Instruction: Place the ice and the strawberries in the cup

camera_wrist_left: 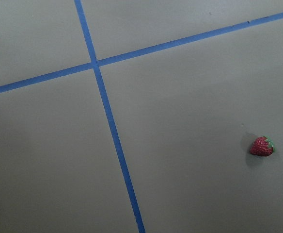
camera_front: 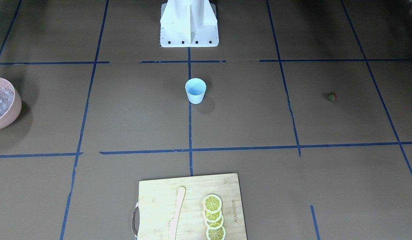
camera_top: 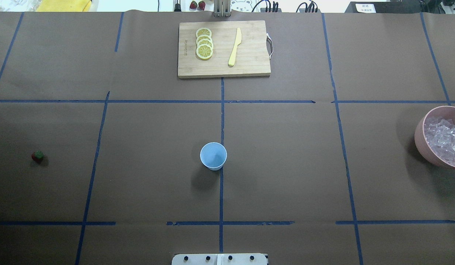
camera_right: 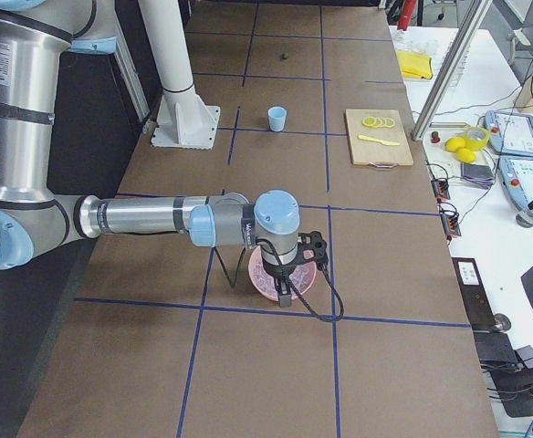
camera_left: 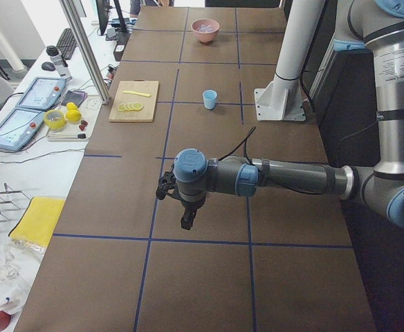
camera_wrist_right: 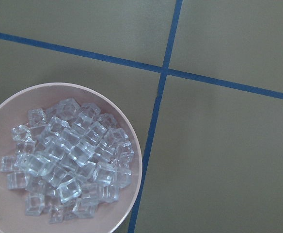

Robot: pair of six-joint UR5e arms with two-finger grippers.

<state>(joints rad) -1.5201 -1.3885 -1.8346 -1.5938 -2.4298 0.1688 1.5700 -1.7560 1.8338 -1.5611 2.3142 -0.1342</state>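
Observation:
The pale-blue cup (camera_top: pixel 213 156) stands upright and empty at the table's middle, also in the front view (camera_front: pixel 195 90). A tiny red strawberry (camera_top: pixel 37 156) lies alone far out on the robot's left side; the left wrist view shows it at lower right (camera_wrist_left: pixel 261 146). The ice (camera_wrist_right: pixel 69 160) fills a pink bowl (camera_top: pixel 419 129) at the right edge. My left gripper (camera_left: pixel 186 221) hangs above the table, seen only from the side. My right gripper (camera_right: pixel 283 294) hangs over the pink bowl (camera_right: pixel 259 278). Whether either is open or shut, I cannot tell.
A wooden cutting board (camera_top: pixel 249 66) at the far middle carries several lemon slices (camera_top: pixel 204 43) and a wooden knife (camera_top: pixel 235 47). The robot's white base (camera_front: pixel 189 23) stands at the near edge. Blue tape lines cross the brown table.

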